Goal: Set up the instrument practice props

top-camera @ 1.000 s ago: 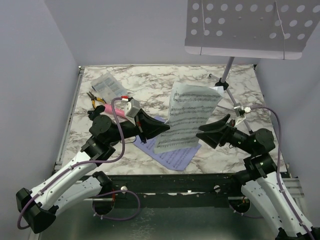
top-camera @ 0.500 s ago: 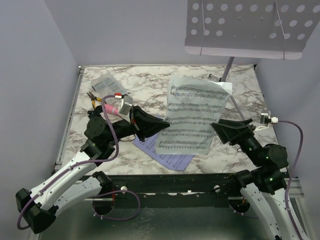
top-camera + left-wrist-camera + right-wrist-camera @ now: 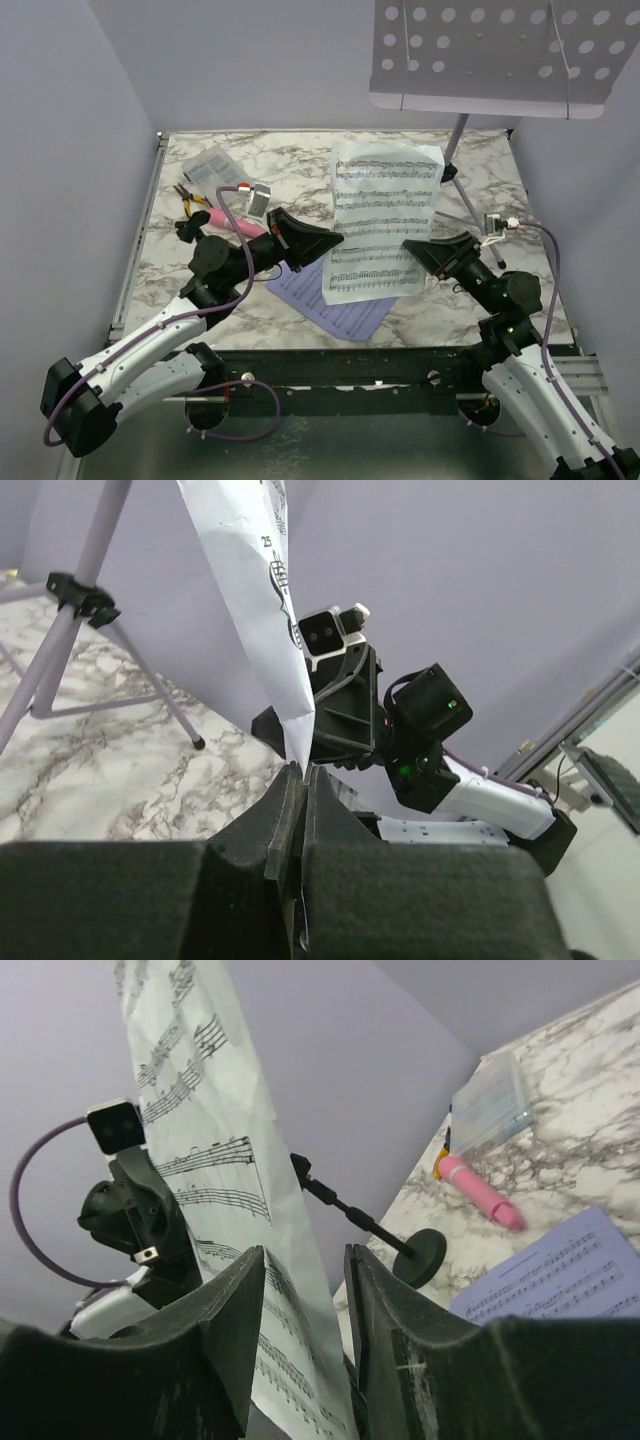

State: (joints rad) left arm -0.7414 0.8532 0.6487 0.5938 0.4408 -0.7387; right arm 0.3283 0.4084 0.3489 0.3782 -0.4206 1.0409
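A white sheet-music page (image 3: 384, 220) stands upright over the table. My left gripper (image 3: 336, 240) is shut on its left edge; the left wrist view shows the page (image 3: 255, 590) pinched at the fingertips (image 3: 297, 770). My right gripper (image 3: 410, 248) is open, with the page's right edge (image 3: 215, 1175) between its jaws (image 3: 305, 1260). The lavender perforated desk (image 3: 490, 55) sits high on its silver tripod (image 3: 455, 140) at the back right. A lavender music sheet (image 3: 335, 310) lies flat. The pink microphone (image 3: 235, 222) lies at the left. The black mic stand (image 3: 428, 1253) lies near it.
A clear compartment box (image 3: 213, 170) and orange-handled pliers (image 3: 190, 198) lie at the back left. The tripod legs (image 3: 480, 215) spread over the back right of the marble table (image 3: 290, 165). Lavender walls enclose the sides and back.
My right gripper swung out to the right, then came back to the page's right edge, jaws open. The page stands straighter and flatter. My left gripper kept its hold.
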